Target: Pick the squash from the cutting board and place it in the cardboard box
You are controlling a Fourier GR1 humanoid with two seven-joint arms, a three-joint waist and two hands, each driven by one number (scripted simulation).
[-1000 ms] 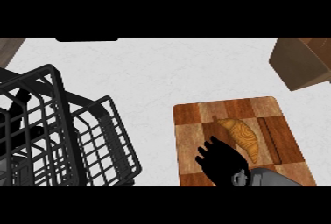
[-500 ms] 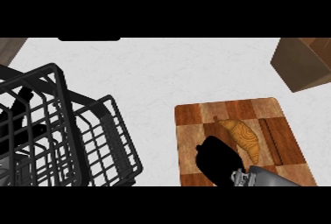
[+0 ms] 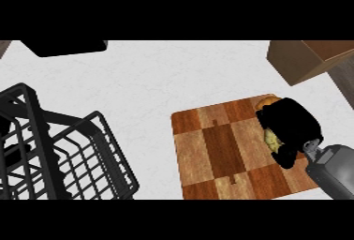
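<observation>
Orange-yellow squash (image 3: pixel 271 138) lies at the right edge of the cutting board (image 3: pixel 228 150), mostly hidden; only an orange tip near the board's far right corner and a pale yellow patch lower down show. Right hand (image 3: pixel 290 124) sits directly over it, black fingers curled down round the squash, covering most of its length. Grey forearm (image 3: pixel 335 171) enters from the lower right, crossing the board's near right corner.

Cutting board is chequered wood in light and dark strips, lying flat on the white bench (image 3: pixel 159 84), toward its right side. Cardboard box (image 3: pixel 311 58) stands at the bench's far right corner, well apart from the board, one brown wall and part of its top visible. Black wire basket (image 3: pixel 62 154) occupies the near left of the bench, apart from the board. Dark flat shape (image 3: pixel 66 47) at the far left edge; cannot tell what it is.
</observation>
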